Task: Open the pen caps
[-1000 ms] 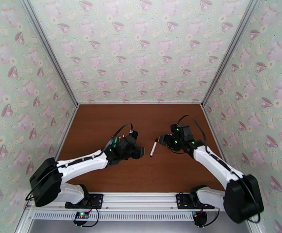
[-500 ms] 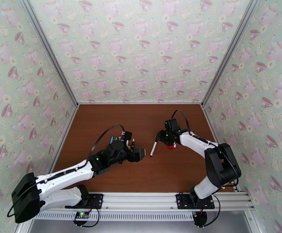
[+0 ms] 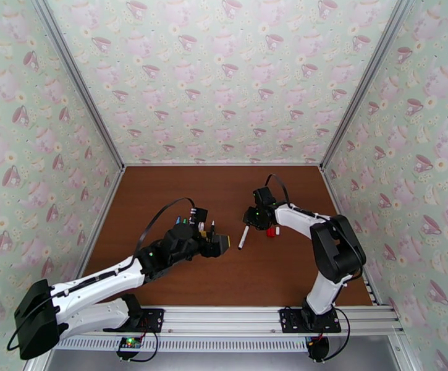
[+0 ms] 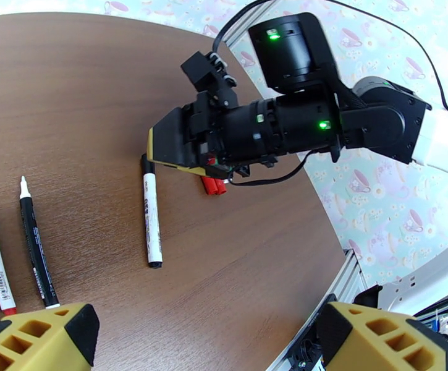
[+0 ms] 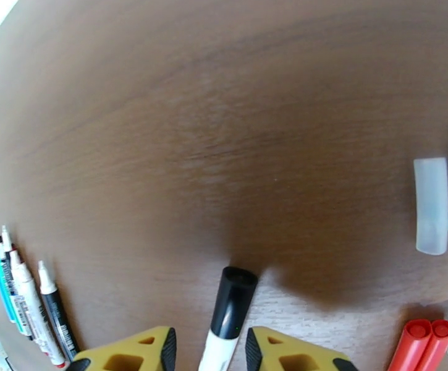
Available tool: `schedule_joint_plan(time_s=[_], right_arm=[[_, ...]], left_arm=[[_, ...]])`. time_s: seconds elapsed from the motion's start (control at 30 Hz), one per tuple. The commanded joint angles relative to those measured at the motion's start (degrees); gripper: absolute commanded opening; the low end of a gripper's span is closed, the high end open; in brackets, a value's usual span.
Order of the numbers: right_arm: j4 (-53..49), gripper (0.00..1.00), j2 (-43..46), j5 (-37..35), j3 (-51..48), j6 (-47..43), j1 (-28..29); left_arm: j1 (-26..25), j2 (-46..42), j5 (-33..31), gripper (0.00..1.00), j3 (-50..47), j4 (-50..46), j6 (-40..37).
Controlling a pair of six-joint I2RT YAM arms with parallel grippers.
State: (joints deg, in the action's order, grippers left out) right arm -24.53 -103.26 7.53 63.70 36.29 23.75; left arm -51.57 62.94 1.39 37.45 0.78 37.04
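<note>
I count one black cap still on its white pen, lying mid-counter between the jaws of my right claw, which straddle it with slivers of gap; two red caps and three pale caps lie loose beside it; six uncapped pens, by my best count, lie together further left. My left claw hangs wide open, empty; brown wood-grain surface, teacup wallpaper all round.

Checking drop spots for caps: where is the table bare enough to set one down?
Bare: the far half of the table up to the back wall, and the near strip before the rail. Crowded: the middle, with uncapped pens, the capped pen, red caps.
</note>
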Motion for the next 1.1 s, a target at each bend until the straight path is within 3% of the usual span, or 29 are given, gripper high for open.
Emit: schedule_joint_plan(time_s=[0.0, 0.73, 1.07], right_arm=[[-1.6, 0.36, -1.6, -2.6, 2.0, 1.2, 0.6], [-0.7, 0.22, -6.6, -4.1, 5.3, 1.6, 3.0], [1.0, 0.18, 7.5, -2.5, -0.1, 1.3, 5.3]], left_arm=[[0.4, -0.7, 1.3, 1.0, -1.2, 1.3, -0.8], [0.2, 0.2, 0.6, 1.0, -1.8, 1.0, 0.1], [0.3, 3.0, 4.3, 0.99, -5.3, 9.7, 2.1]])
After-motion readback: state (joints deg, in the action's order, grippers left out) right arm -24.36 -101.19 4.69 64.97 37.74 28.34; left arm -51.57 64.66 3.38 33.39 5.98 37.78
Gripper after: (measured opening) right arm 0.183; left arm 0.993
